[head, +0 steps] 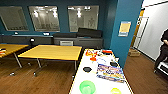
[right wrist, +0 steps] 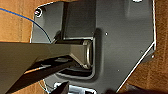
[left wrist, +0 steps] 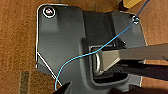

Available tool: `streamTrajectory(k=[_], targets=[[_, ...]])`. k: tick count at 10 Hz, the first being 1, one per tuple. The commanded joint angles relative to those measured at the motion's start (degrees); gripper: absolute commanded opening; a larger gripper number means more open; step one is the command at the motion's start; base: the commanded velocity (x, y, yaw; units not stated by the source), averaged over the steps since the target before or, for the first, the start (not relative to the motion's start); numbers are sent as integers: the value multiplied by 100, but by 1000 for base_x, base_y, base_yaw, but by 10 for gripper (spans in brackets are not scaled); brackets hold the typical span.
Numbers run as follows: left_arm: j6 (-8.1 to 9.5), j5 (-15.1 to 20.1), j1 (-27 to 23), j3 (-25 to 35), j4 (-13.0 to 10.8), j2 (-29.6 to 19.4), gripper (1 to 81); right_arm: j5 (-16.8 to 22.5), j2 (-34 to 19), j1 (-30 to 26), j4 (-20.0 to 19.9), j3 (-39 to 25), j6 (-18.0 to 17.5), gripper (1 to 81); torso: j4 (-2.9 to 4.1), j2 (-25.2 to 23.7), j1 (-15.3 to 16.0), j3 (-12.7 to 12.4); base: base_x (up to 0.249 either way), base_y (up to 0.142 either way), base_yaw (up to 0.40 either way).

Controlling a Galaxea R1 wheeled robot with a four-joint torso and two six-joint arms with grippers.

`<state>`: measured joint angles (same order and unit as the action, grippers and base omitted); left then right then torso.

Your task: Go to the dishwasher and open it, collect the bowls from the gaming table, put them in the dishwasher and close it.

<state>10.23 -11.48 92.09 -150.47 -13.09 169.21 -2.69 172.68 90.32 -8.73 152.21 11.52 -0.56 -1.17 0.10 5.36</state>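
Bowls, translucent green (head: pixel 87 87) and smaller yellow-green (head: pixel 115 90), on long white worktop (head: pixel 102 85) near colourful game board (head: pixel 110 72), black disc (head: pixel 87 69); jaws' state unclear.

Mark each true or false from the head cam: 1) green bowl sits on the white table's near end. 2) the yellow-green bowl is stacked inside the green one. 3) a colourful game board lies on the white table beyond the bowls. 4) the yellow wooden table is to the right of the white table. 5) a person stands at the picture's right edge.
1) True: the green bowl sits on the near end of the white table.
2) False: the yellow-green bowl sits apart, to the green bowl's right.
3) True: the game board lies just beyond them.
4) False: the yellow wooden table is to the left.
5) True: a person stands there, partly cut off.
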Motion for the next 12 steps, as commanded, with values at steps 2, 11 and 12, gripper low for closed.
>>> streamTrajectory(k=[2,11,12], targets=[[-30,269,-178,17,-9,-27,811,349,-47,-211,-59,-26,-9,811,0,0,2,0,34,0,0],[-12,261,-178,17,17,-62,811,-724,-2446,-97,-525,-3119,-370,811,0,2,0,0,0,0,0],[-12,261,-186,17,17,-71,811,-1189,-2991,-18,-525,-3699,-528,811,0,2,0,0,0,0,0]])
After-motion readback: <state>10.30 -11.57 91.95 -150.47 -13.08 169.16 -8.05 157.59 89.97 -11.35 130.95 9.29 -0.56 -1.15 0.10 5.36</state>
